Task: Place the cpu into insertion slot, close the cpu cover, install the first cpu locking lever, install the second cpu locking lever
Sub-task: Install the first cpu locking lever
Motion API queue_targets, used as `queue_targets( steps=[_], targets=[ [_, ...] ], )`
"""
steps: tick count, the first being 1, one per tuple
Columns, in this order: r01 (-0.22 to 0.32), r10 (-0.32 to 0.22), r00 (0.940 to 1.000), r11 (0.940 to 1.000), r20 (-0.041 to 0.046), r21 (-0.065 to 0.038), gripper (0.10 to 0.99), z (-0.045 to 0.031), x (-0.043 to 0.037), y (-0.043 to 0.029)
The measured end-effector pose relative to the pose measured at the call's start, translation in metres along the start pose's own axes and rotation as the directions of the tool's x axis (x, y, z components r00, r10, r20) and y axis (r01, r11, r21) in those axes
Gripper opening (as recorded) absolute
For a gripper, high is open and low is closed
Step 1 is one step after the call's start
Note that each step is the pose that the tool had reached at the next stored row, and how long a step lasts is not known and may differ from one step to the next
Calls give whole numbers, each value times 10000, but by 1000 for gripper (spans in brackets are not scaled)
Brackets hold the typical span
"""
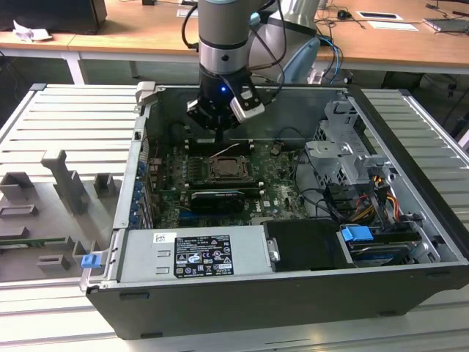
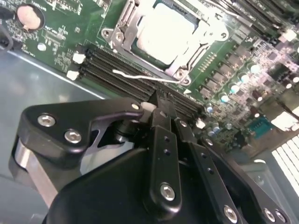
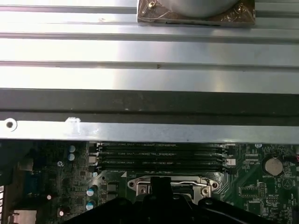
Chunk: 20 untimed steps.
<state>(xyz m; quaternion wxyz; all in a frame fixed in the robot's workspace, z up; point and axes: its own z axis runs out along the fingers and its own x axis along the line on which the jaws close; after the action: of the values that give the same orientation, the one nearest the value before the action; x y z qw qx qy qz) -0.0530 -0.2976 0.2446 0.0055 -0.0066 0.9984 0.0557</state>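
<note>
The cpu [image 2: 166, 32] lies flat in the insertion slot [image 2: 140, 44] on the green motherboard [image 2: 56, 37], its pale metal top showing through the square window of the cpu cover [image 2: 122, 23], which is folded down around it. A thin locking lever [image 2: 145, 77] runs along the side of the slot that faces the black memory slots [image 2: 117, 70], and those slots lie between the slot and the pincer [image 2: 161, 109]. In the exterior view the insertion slot [image 1: 227, 169] sits near the middle of the open computer case [image 1: 293, 293], with the pincer [image 1: 220, 136] hanging above the memory slots just beyond it, toward the case's far wall. Its black fingers [image 2: 163, 140] stand close together side by side with nothing between them. In the first wrist view the memory slots [image 3: 159, 156] lie between the slot's metal frame [image 3: 173, 184] and the case's bright wall [image 3: 149, 130]. To the exterior view's right of the slot stand a grey drive cage [image 1: 341, 158] and a bundle of coloured cables [image 1: 377, 198]; on the near side of the slot lies a labelled power supply [image 1: 194, 253]. The case rests on a ribbed aluminium bench [image 1: 51, 117] that also carries grey fixture blocks [image 1: 66, 183] to the exterior view's left of the case. Beyond the bench stand wooden desks [image 1: 132, 33].
</note>
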Motion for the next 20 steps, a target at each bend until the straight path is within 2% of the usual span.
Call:
queue_targets(
  steps=[2,5,9,13,20],
  targets=[
    [11,-11,10000,10000,0,-1,106,65,-33,-7],
    [354,-354,9994,9994,-38,-5,106,102,-43,-8],
    [407,-407,9992,9992,-45,-9,106,179,-96,2],
    [407,-407,9992,9992,-45,-10,106,235,-168,34],
    [407,-407,9992,9992,-44,-12,106,306,-246,55]
  ],
)
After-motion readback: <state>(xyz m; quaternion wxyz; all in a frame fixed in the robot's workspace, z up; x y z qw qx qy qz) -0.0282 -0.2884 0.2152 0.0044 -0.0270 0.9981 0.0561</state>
